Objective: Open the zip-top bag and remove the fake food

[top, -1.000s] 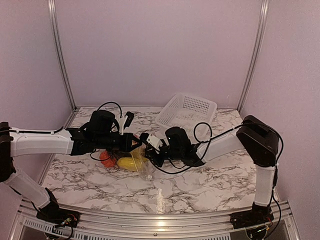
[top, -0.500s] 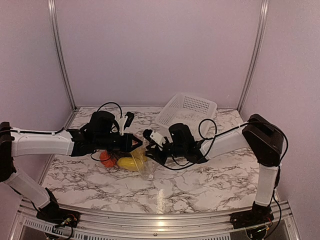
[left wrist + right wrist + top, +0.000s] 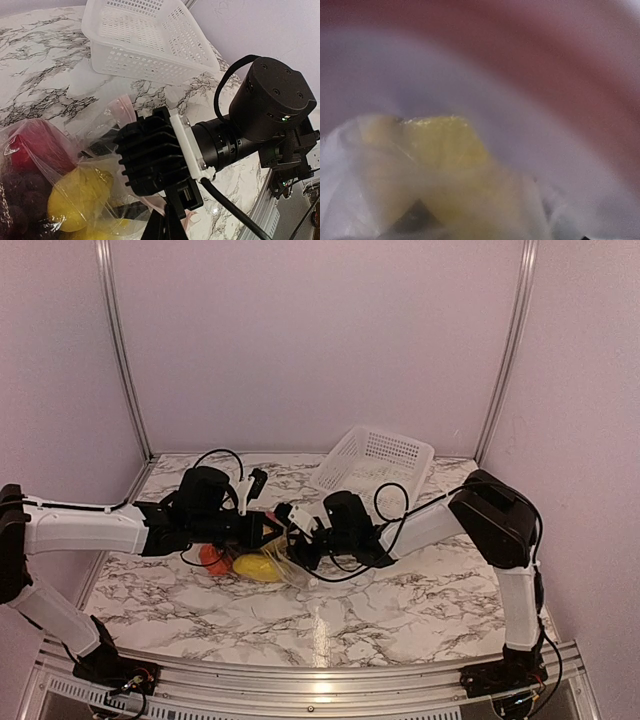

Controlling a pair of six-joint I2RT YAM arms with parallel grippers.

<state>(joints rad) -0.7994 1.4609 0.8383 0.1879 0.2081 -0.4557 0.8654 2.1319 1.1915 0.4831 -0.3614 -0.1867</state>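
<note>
Zip-top bag (image 3: 102,125) of clear crinkly film lies on the marble table (image 3: 400,600), holding a yellow fruit (image 3: 75,195) and red apple (image 3: 35,147). The right gripper (image 3: 290,552), with its finned black housing, blocks the bag's mouth; its fingers are apart. The left gripper (image 3: 166,220) seems pinched on the bag's edge. A perforated white basket (image 3: 145,40) sits behind.

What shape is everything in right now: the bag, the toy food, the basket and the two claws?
zip-top bag: crumpled on the table; cannot tell whether the zip is open.
fake food: inside the bag.
basket: empty.
left gripper: shut, apparently pinching the bag's edge.
right gripper: tips at the bag; part open.
</note>
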